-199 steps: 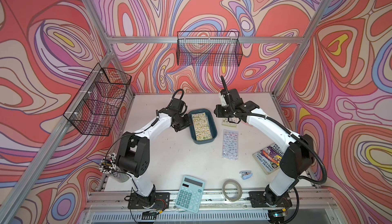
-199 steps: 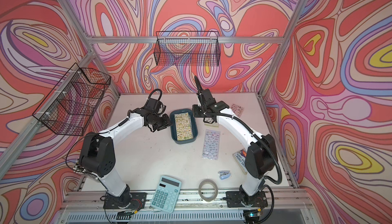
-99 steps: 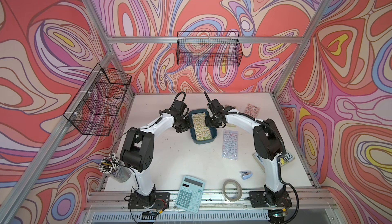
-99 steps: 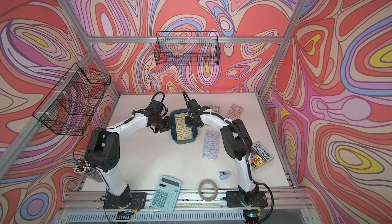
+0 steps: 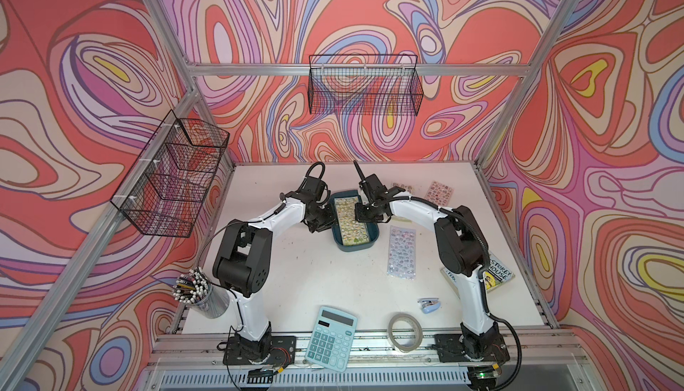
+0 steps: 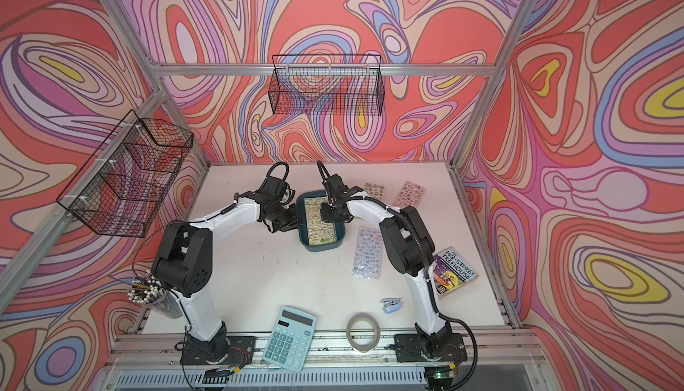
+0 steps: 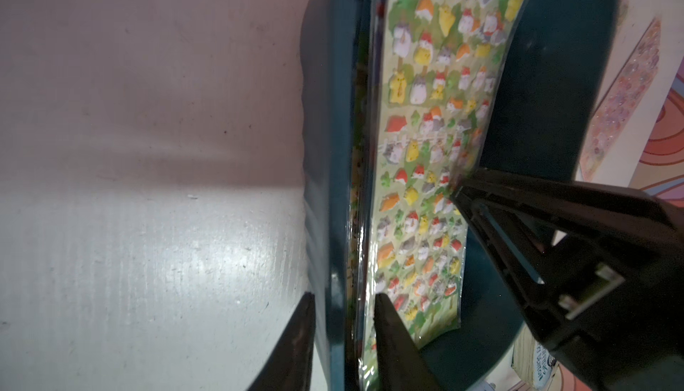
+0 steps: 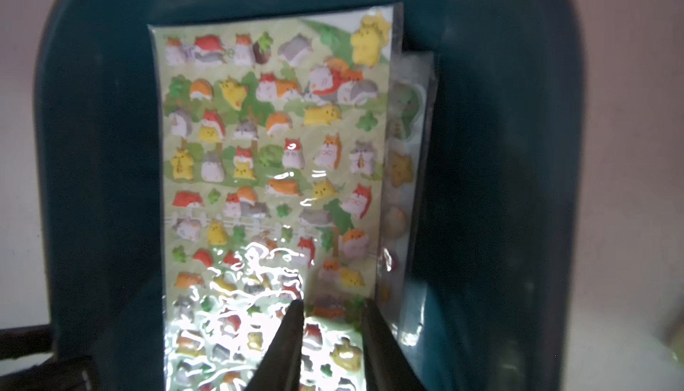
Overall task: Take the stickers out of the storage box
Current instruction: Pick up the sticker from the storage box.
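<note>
The teal storage box (image 6: 321,247) sits mid-table with a yellow-green sticker sheet (image 6: 317,227) lying in it. The left gripper (image 6: 295,224) is at the box's wall on its own side. The right gripper (image 6: 330,219) is over the sheet, seemingly touching it. A purple sticker sheet (image 6: 367,252) lies just beside the box.

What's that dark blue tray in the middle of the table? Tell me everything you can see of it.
The storage box is a shallow, dark teal tray, plastic by its look, rectangular with rounded corners and a low rim. It sits on the white table between the arms, open-topped, holding a stack of stickers with a green sheet uppermost. The left gripper straddles one long wall; whether it pinches is unclear. The right gripper reaches in above the sheets.
</note>
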